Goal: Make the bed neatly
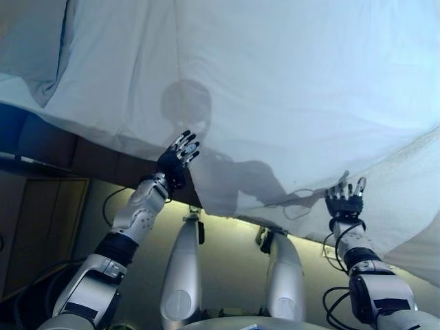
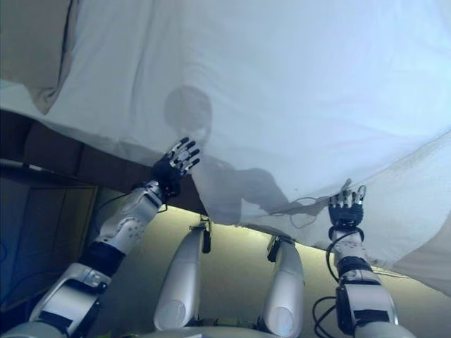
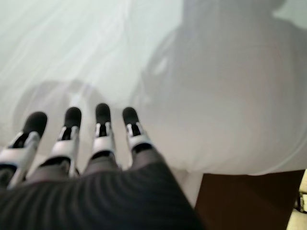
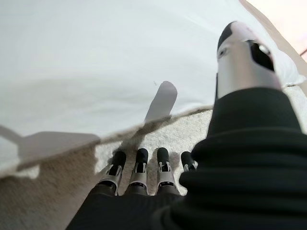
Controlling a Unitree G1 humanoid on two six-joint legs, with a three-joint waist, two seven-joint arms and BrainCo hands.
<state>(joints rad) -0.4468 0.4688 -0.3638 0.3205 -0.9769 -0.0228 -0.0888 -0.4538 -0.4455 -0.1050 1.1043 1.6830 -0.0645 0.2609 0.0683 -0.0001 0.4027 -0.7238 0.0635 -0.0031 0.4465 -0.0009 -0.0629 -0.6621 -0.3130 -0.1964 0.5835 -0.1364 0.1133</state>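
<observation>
A white sheet lies spread over the bed, and its near edge hangs over the bed's side. My left hand is open, fingers straight, at the sheet's near edge; in its wrist view the fingers reach over the sheet and hold nothing. My right hand is open further right at the sheet's edge. In its wrist view the fingers hover straight over a cream textured cover, just short of the sheet's hem, with the thumb raised.
The dark brown bed frame shows under the sheet's edge on the left. The cream textured cover runs along the right side. A grey pillow lies at the far left. A wooden panel stands lower left.
</observation>
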